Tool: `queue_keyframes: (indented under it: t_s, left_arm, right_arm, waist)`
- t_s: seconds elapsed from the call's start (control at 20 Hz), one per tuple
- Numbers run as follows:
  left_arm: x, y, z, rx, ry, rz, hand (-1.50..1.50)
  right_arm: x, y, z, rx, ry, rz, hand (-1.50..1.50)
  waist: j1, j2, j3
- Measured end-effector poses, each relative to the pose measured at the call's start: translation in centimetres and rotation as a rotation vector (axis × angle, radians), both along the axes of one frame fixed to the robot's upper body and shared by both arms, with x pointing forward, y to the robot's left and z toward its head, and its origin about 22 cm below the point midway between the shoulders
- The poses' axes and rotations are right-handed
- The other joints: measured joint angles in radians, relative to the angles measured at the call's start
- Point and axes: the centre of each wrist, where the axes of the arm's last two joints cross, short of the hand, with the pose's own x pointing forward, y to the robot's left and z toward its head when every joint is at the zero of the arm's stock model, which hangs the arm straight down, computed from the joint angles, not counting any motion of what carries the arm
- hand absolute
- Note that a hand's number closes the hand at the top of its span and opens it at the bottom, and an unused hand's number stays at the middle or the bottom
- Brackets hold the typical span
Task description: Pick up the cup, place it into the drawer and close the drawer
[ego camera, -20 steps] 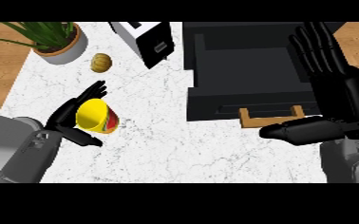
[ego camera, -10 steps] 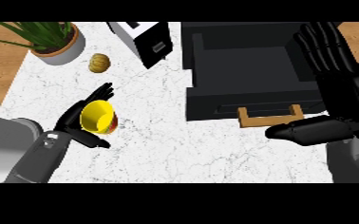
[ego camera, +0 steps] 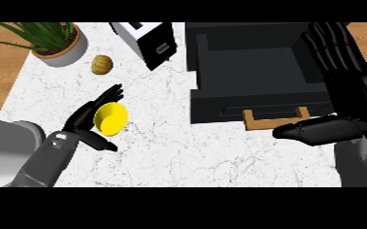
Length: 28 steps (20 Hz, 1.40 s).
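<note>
Plainly, one yellow cup (ego camera: pixel 112 119) sits beside the left hand (ego camera: pixel 87 121) on the white tabletop (ego camera: pixel 215 160), fingers and thumb open — bare marble lies between it and the one open black drawer (ego camera: pixel 247 70) with its wooden handle (ego camera: pixel 276 119). Right hand (ego camera: pixel 337 73), fingers straight and holding nothing, rests along the drawer's right edge. One potted plant (ego camera: pixel 54 41), one brown round thing (ego camera: pixel 102 64) and one toaster (ego camera: pixel 150 41) line the far edge.

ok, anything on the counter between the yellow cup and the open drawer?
Nothing: in the head view, only bare white marble counter lies between the yellow cup, beside the open left hand, and the open drawer.
</note>
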Motion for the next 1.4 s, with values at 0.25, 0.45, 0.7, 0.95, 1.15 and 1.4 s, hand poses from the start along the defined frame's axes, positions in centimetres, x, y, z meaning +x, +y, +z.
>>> queue_keyframes:
  t_s: [0.25, 0.45, 0.7, 0.95, 1.15, 1.4]
  left_arm:
    - [0.4, -1.2, 0.1, -0.051, -0.024, -0.03, 1.5]
    - [0.6, -2.0, 0.1, -0.055, -0.138, 0.007, 1.5]
    - [0.0, -2.2, -0.6, -0.079, -0.253, 0.247, 1.5]
    - [-1.7, -3.1, -2.4, -0.164, -0.313, 0.603, 1.5]
    - [-0.7, -4.5, -1.7, -0.246, -0.356, 0.642, 1.5]
    - [2.9, -6.4, 1.6, -0.295, -0.419, 0.563, 1.5]
  right_arm:
    - [-0.1, -0.3, -0.1, -0.014, 0.004, -0.009, -1.5]
    - [-0.3, -0.4, -0.1, -0.025, 0.004, -0.007, -1.5]
    - [0.0, -0.9, -0.2, -0.018, 0.008, -0.03, -1.5]
    - [-0.3, -1.5, -0.6, -0.01, 0.02, -0.047, -1.5]
    - [-0.5, -1.9, -0.6, -0.015, 0.024, -0.051, -1.5]
    - [-0.5, -2.1, -0.7, -0.021, 0.025, -0.058, -1.5]
  waist:
    - [0.002, -0.002, -0.001]
    - [0.005, -0.001, -0.002]
    - [0.024, -0.005, -0.001]
    - [0.042, -0.012, 0.0]
    - [0.043, -0.016, 0.001]
    - [0.047, -0.02, 0.003]
